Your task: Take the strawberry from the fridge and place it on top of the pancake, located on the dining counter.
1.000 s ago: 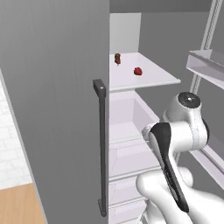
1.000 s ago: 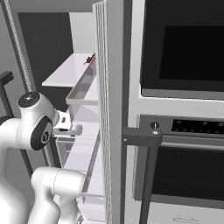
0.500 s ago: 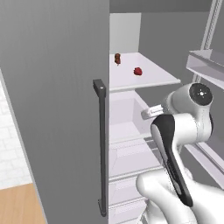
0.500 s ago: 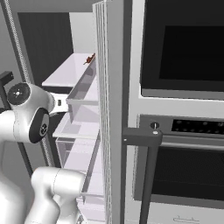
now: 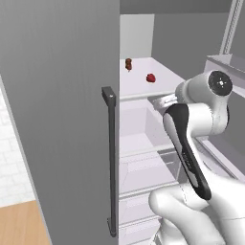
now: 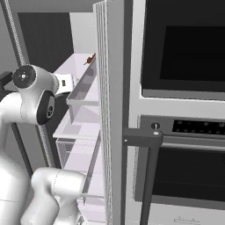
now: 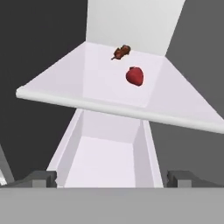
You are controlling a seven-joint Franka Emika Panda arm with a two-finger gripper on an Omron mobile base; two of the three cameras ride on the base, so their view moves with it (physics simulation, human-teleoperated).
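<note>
Two dark fingertips (image 7: pixel 43 178) of the gripper (image 7: pixel 111 179) stand wide apart and empty at the bottom of the hand view, aimed into the open fridge (image 5: pixel 62 110) during what appears to be the reach for the fruit. At about 12 o'clock beyond them, the strawberry (image 7: pixel 134 75) sits on the white shelf (image 7: pixel 87 83), with a small dark brownish item (image 7: pixel 121 52) just behind it at 11 o'clock. Next, judging by the frames, the hand must rise above the shelf edge and advance to bracket the berry
</note>
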